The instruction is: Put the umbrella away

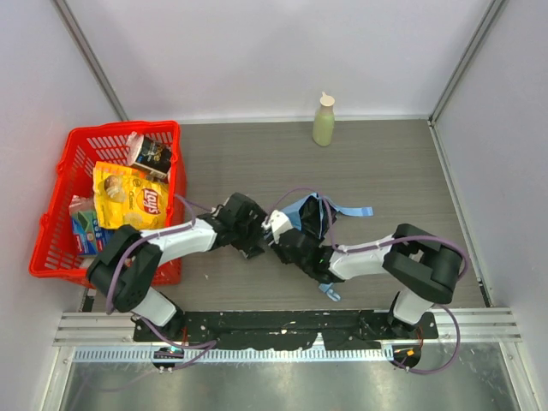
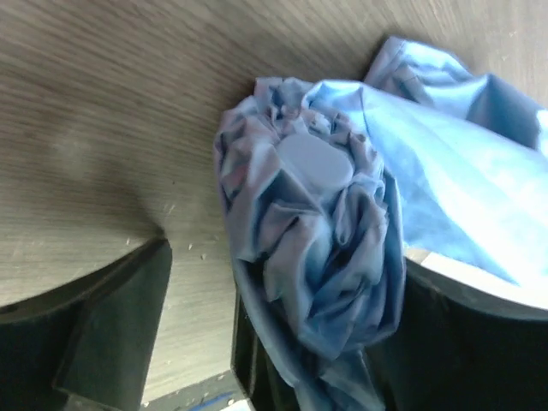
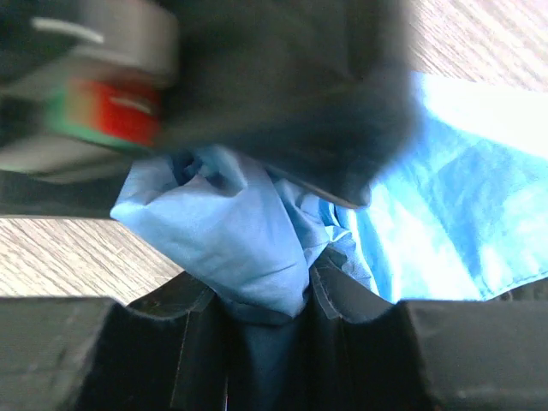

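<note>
The left claw (image 2: 287, 257) stands wide open. Its 2 black fingers (image 2: 111, 325) flank the crumpled end of the sky-blue fabric folding umbrella (image 2: 334, 240), and the left one is clear of the cloth. The right claw (image 3: 261, 317) is partly closed, pinching a fold of the same fabric. The umbrella lies mid-way across the grey wood-grain surface (image 1: 240, 163), where both claws meet. A red plastic basket (image 1: 51, 248) sits at far left.

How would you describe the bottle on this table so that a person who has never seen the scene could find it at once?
Look along the far edge of the grey wooden table, by the back wall. The bottle stands there upright and alone, pale green with a cream cap, far from the red basket and the blue umbrella.
</note>
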Available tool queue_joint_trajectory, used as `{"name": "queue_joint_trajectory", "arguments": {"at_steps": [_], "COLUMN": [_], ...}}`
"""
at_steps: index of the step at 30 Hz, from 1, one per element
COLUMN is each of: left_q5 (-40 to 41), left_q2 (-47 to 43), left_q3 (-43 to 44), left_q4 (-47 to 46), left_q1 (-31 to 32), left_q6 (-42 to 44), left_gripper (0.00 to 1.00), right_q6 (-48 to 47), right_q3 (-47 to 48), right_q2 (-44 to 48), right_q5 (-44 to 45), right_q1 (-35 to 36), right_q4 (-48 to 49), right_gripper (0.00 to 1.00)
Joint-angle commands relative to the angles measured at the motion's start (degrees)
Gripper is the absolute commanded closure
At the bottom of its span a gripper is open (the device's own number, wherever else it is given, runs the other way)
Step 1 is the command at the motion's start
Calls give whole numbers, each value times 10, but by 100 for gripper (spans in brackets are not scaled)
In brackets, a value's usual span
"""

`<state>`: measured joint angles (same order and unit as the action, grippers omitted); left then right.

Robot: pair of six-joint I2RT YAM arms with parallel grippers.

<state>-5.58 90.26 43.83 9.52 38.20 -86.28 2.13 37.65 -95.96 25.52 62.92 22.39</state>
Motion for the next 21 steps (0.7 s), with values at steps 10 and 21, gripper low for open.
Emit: {"name": "queue_joint_trajectory", "arguments": {"at_steps": [10,21], "left_q5": [22,47], "left_q2": [-54,-99], "left_q3": [-101,-88], "left_q4": [-176,-191], "left_q1": [1,-8], "left_q6": [38,82], "left_gripper": [0,0], "right_q6": [161,140], "right_q3": [-70,16], "right_q2": [13,-75], "right_q5": [-466,-618], "right_q1": [-188,-260], "right_q4": [-15,-104], "right_gripper": [99,99]}}
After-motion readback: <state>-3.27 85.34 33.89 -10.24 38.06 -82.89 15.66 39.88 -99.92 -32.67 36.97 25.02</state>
